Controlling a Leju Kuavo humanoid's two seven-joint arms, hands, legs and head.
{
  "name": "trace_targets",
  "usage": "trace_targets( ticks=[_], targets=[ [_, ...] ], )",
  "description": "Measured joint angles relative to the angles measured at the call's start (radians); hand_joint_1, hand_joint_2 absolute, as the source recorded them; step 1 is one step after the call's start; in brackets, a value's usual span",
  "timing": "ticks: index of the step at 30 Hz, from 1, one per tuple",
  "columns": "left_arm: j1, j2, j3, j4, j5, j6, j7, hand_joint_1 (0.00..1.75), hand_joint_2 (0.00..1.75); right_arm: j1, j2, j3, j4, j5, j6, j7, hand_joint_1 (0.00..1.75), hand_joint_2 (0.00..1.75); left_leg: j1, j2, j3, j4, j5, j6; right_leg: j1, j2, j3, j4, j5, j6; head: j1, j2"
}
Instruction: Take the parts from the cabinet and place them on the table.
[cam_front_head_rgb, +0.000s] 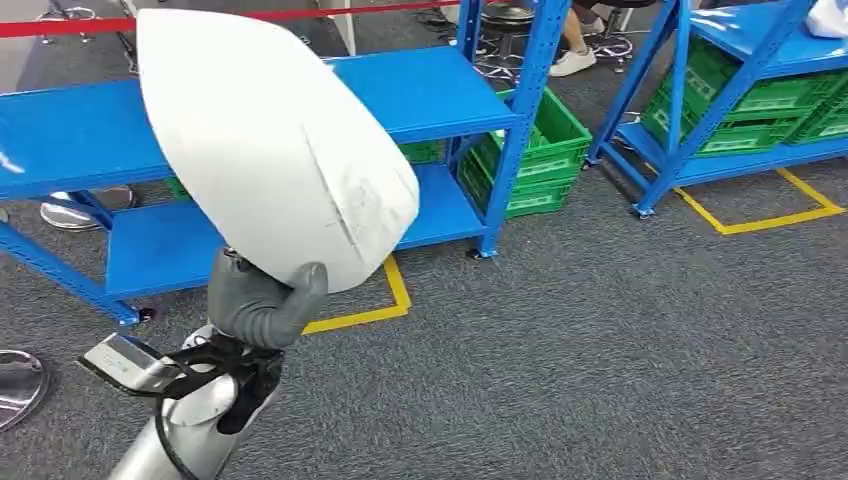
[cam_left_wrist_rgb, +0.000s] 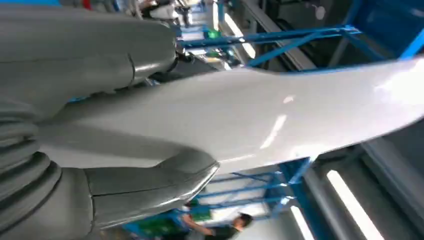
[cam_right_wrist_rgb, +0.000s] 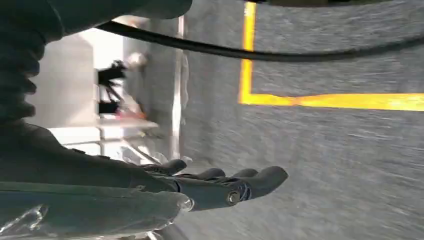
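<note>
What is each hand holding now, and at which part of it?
The left hand grips the white curved part at its lower edge. The right hand holds nothing, its fingers extended.

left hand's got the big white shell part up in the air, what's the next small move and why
Probably keep the grip and carry it on toward the table rather than lower it. The left hand holds the large white curved plastic shell by its lower edge, raised in front of the blue metal shelving, with grey carpet below and no table in sight. The right hand is open and free.
</note>
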Motion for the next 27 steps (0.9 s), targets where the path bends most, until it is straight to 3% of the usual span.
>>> trace_targets(
  ticks=[2,3,4,6,7,8,9,12,13,14,15,17,18,19,21,22,23,24,25,27],
  targets=[
    [0.001,0.000,0.001,0.001,0.004,-0.004,0.000,1.75,1.75,-0.003,0.000,-0.005,0.000,-0.002,-0.005,0.000,0.00,1.75,-0.003,0.032,0.000,0.000,-0.001,0.002,-0.001,-0.020,-0.076,0.163,-0.071,0.005,0.000,0.000],
    [0.001,0.000,0.000,0.002,0.005,-0.006,0.000,1.75,1.75,-0.003,0.000,-0.008,0.000,-0.003,-0.008,-0.005,0.00,1.75,-0.004,0.048,0.000,0.000,-0.002,0.002,-0.002,-0.022,-0.091,0.196,-0.076,0.007,0.000,0.000],
    [0.000,-0.001,-0.001,0.002,0.007,-0.009,0.000,1.75,1.75,-0.002,-0.002,-0.010,0.000,-0.004,-0.011,-0.008,0.00,1.75,-0.004,0.062,0.002,0.000,-0.004,0.001,-0.002,-0.023,-0.078,0.177,-0.056,0.007,0.000,0.000],
    [-0.001,-0.002,-0.002,0.002,0.008,-0.010,0.000,1.75,1.75,0.001,-0.006,-0.015,0.000,-0.006,-0.013,-0.012,0.00,1.75,-0.004,0.087,0.010,0.000,-0.010,-0.003,-0.002,-0.038,0.009,0.023,0.023,0.004,0.000,0.000],
    [-0.002,-0.005,-0.002,0.002,0.010,-0.010,0.000,1.75,1.75,0.002,-0.009,-0.016,0.000,-0.006,-0.014,-0.012,0.00,1.75,-0.005,0.096,0.016,0.001,-0.014,-0.008,0.000,-0.072,0.061,-0.068,0.058,0.002,0.000,0.000],
    [-0.004,-0.007,-0.002,0.002,0.010,-0.010,0.000,1.75,1.75,0.000,-0.009,-0.016,0.000,-0.006,-0.014,-0.013,0.00,1.75,-0.016,0.103,0.018,0.002,-0.019,-0.014,0.010,-0.128,0.082,-0.111,0.052,-0.002,0.003,0.000],
    [-0.007,-0.007,-0.002,0.002,0.010,-0.010,0.000,1.75,1.75,-0.002,-0.010,-0.017,0.000,-0.006,-0.015,-0.013,0.00,1.75,-0.019,0.112,0.020,0.003,-0.019,-0.018,0.006,-0.102,0.083,-0.112,0.060,-0.014,-0.004,0.000],
    [-0.010,-0.010,-0.003,0.002,0.010,-0.010,0.000,1.75,1.75,-0.002,-0.010,-0.017,0.000,-0.006,-0.016,-0.015,0.00,1.75,-0.017,0.144,0.023,-0.001,-0.018,-0.032,0.009,-0.067,0.070,-0.110,0.064,-0.031,-0.003,0.000],
    [-0.013,-0.012,-0.003,0.002,0.010,-0.010,0.000,1.75,1.75,-0.001,-0.010,-0.017,0.000,-0.006,-0.016,-0.015,0.00,1.75,-0.012,0.123,0.022,0.002,-0.027,-0.041,0.001,-0.056,0.074,-0.116,0.069,-0.038,-0.004,0.000],
    [-0.014,-0.013,-0.003,0.002,0.010,-0.010,0.000,1.75,1.75,-0.001,-0.010,-0.017,0.000,-0.006,-0.018,-0.014,0.00,1.75,-0.009,0.070,0.011,0.032,-0.052,-0.045,-0.001,-0.043,0.073,-0.116,0.070,-0.041,-0.007,0.000],
    [-0.014,-0.013,-0.003,0.002,0.010,-0.010,0.000,1.75,1.75,-0.001,-0.011,-0.017,-0.001,-0.006,-0.018,-0.013,0.00,1.75,-0.009,0.044,-0.018,0.096,-0.089,-0.048,-0.003,-0.032,0.072,-0.116,0.072,-0.043,-0.009,0.000],
    [-0.010,-0.011,-0.003,0.002,0.010,-0.010,0.000,1.75,1.75,-0.003,-0.011,-0.017,0.000,-0.006,-0.018,-0.015,0.00,1.75,-0.009,0.030,-0.101,0.260,-0.160,-0.051,-0.003,-0.005,0.069,-0.116,0.072,-0.048,-0.012,0.000],
    [-0.010,-0.010,-0.004,0.003,0.010,-0.010,0.000,1.75,1.75,-0.002,-0.011,-0.017,-0.001,-0.006,-0.018,-0.015,0.00,1.75,-0.009,0.030,-0.132,0.317,-0.172,-0.051,-0.003,0.011,0.069,-0.116,0.073,-0.049,-0.012,0.000],
    [-0.010,-0.009,-0.004,0.003,0.010,-0.010,0.000,1.75,1.75,0.000,-0.011,-0.017,0.000,-0.006,-0.018,-0.015,0.00,1.75,-0.009,0.029,-0.135,0.317,-0.155,-0.049,-0.003,0.026,0.069,-0.116,0.073,-0.049,-0.012,0.000],
    [-0.010,-0.008,-0.003,0.004,0.011,-0.010,0.000,1.75,1.75,0.001,-0.012,-0.018,0.000,-0.005,-0.019,-0.014,0.00,1.75,-0.008,0.025,-0.088,0.208,-0.070,-0.044,-0.004,0.057,0.070,-0.116,0.076,-0.045,-0.013,0.000],
    [-0.011,-0.008,-0.003,0.004,0.015,-0.009,-0.001,1.75,1.75,0.001,-0.012,-0.017,-0.001,-0.003,-0.022,-0.011,0.00,1.75,-0.006,0.002,-0.044,0.119,-0.024,-0.041,-0.006,0.072,0.071,-0.116,0.077,-0.042,-0.014,0.000],
    [-0.011,-0.008,-0.004,0.004,0.018,-0.008,-0.003,1.75,1.75,0.001,-0.012,-0.017,-0.001,-0.002,-0.025,-0.008,0.00,1.75,0.000,-0.052,-0.011,0.052,-0.001,-0.040,-0.007,0.083,0.068,-0.116,0.080,-0.038,-0.014,0.000],
    [-0.012,-0.009,-0.004,0.004,0.021,-0.007,-0.004,1.75,1.75,-0.002,-0.012,-0.017,-0.001,0.000,-0.027,-0.005,0.00,1.75,0.006,-0.062,0.008,0.005,-0.013,-0.034,0.001,0.100,0.058,-0.105,0.078,-0.030,-0.016,0.000],
    [-0.010,-0.009,-0.004,0.005,0.027,-0.006,-0.005,1.75,1.75,-0.003,-0.013,-0.017,-0.001,0.000,-0.029,-0.005,0.00,1.75,0.002,-0.056,0.002,0.012,-0.017,-0.034,-0.003,0.107,0.052,-0.109,0.083,-0.024,-0.014,0.000],
    [-0.010,-0.010,-0.003,0.007,0.040,-0.009,-0.007,1.75,1.75,0.006,-0.014,-0.018,-0.001,-0.005,-0.029,-0.006,0.00,1.75,-0.003,-0.040,0.002,0.011,-0.016,-0.020,-0.008,0.125,0.048,-0.120,0.089,-0.010,-0.017,0.000]
  ],
)
